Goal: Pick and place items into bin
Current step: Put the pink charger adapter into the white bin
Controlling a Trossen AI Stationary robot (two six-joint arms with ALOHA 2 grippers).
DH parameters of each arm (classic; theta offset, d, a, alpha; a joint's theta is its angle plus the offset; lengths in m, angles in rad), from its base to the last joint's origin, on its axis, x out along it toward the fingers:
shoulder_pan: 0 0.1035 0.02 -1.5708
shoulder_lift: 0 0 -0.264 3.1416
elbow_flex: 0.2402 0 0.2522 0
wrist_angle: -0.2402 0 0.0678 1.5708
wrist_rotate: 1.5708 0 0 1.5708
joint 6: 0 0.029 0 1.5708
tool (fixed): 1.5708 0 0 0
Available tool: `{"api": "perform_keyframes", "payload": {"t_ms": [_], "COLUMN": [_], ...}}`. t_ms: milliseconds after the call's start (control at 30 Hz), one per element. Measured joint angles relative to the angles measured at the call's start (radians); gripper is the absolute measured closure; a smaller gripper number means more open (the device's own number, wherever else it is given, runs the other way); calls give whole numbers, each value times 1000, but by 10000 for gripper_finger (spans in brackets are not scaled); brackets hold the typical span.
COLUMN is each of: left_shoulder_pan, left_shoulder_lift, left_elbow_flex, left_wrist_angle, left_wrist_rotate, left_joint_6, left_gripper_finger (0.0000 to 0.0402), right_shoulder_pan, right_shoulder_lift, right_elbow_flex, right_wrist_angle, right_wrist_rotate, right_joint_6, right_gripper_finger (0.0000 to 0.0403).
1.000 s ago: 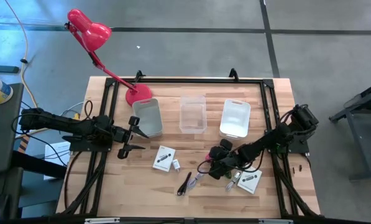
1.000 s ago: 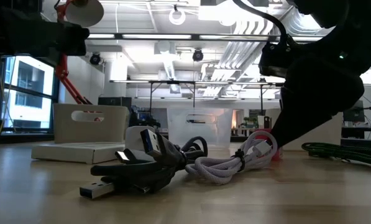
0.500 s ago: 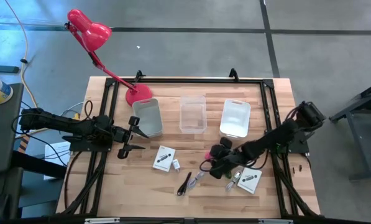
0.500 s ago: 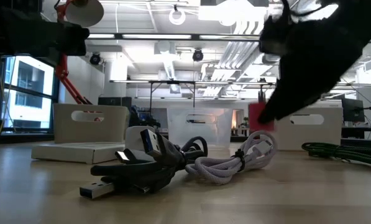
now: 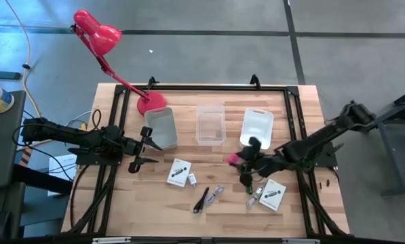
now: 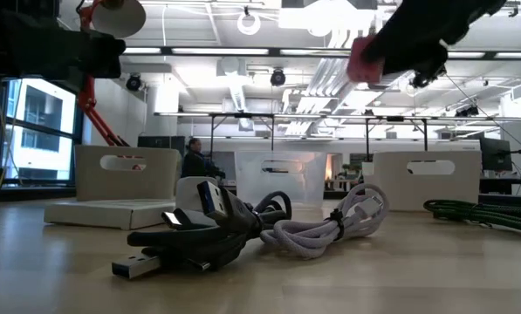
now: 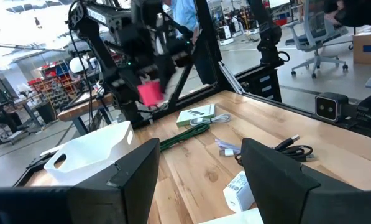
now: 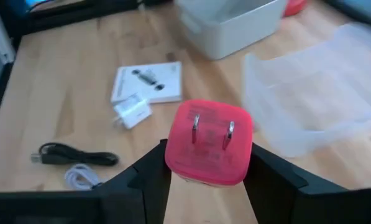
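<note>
You are now carrying the small pink plastic plug cube (image 8: 209, 142) clamped in the right gripper (image 5: 245, 160), lifted off the wooden table (image 5: 222, 203) since a moment ago, near the white bin (image 5: 256, 128). Your left gripper (image 5: 145, 146) is waiting, partly open.

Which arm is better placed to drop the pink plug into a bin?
The right: its gripper already holds the pink plug near the white bin. The left gripper waits empty.
</note>
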Motion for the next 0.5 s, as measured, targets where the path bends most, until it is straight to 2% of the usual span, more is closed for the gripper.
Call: {"api": "perform_keyframes", "payload": {"t_ms": [233, 367, 500], "left_shoulder_pan": [0, 0, 0], "left_shoulder_lift": [0, 0, 0], "left_elbow_flex": [0, 0, 0], "left_wrist_angle": [0, 0, 0], "left_wrist_rotate": [0, 0, 0], "left_joint_6": [0, 0, 0], "left_gripper_finger": [185, 185, 185], "right_shoulder_pan": [0, -2, -23], "right_shoulder_lift": [-187, -257, -298], "right_elbow_flex": [0, 0, 0], "right_wrist_angle": [-285, -428, -553], "right_wrist_rotate": [112, 187, 237], "right_joint_6": [70, 114, 159], "right_gripper_finger": [240, 226, 232]}}
